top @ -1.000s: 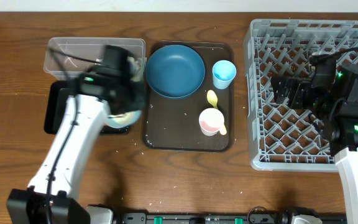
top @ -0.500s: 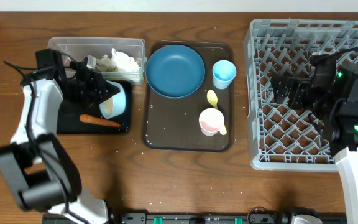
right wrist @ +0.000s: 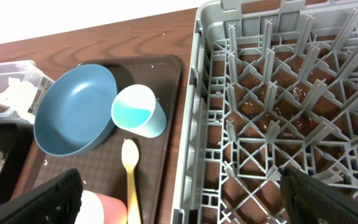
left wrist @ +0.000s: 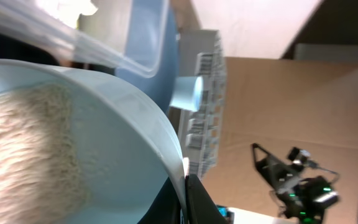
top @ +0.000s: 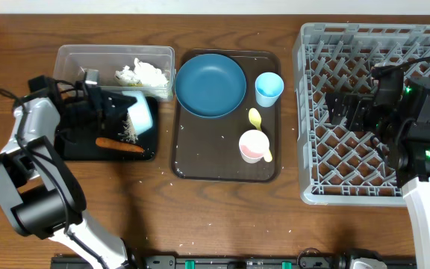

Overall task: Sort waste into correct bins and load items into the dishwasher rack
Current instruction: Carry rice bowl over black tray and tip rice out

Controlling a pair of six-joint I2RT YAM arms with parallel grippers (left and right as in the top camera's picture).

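The pink cup (top: 253, 145) stands nearest on the brown tray (top: 226, 170), mouth up. The spoon (top: 257, 119) is beside it, head to the far side and handle running past the cup's right. To the left, the carrot stick (top: 119, 145) lies along the near side of the black tray (top: 72, 153). Just beyond it, a little rice (top: 128, 130) sits on that tray under the lip of the bowl (top: 143, 113). The left gripper (top: 125, 112) is clamped on the bowl's rim and holds it tipped steeply over the tray. In the wrist view, blurred rice streaks the bowl's inside. On the right, the right gripper (top: 336, 109) hangs over the rack (top: 310, 153), fingers spread wide and holding nothing. Farther off, the plate (top: 210, 84) and blue cup (top: 268, 88) sit on the brown tray. At far left, the tub (top: 73, 52) holds napkins (top: 142, 72) at its right end.
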